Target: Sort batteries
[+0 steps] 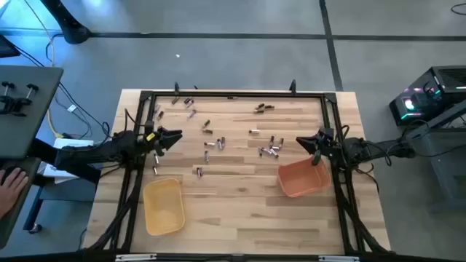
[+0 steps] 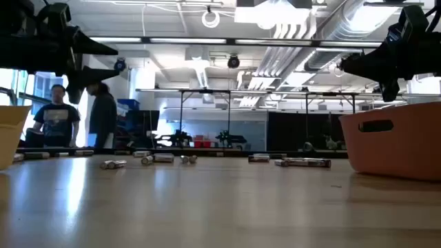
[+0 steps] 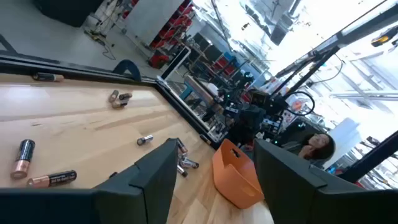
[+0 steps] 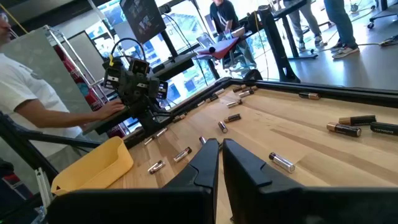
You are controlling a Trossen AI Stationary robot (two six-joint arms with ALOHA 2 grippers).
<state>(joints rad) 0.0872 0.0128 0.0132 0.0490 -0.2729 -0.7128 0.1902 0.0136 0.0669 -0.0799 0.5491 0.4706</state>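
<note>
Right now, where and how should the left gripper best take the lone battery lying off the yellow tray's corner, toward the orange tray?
Probably at mid-body, from straight above. The battery lies flat on the table with bare wood all around it, so the open left gripper could close across its long sides.

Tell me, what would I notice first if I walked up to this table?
Probably the batteries scattered all over the far half of the wooden table, like spilled sweets. Next, the two bright trays near the front: a yellow tray on the left and an orange tray on the right. A dark arm reaches in from each side, with the left gripper open and the right gripper nearly shut.
</note>
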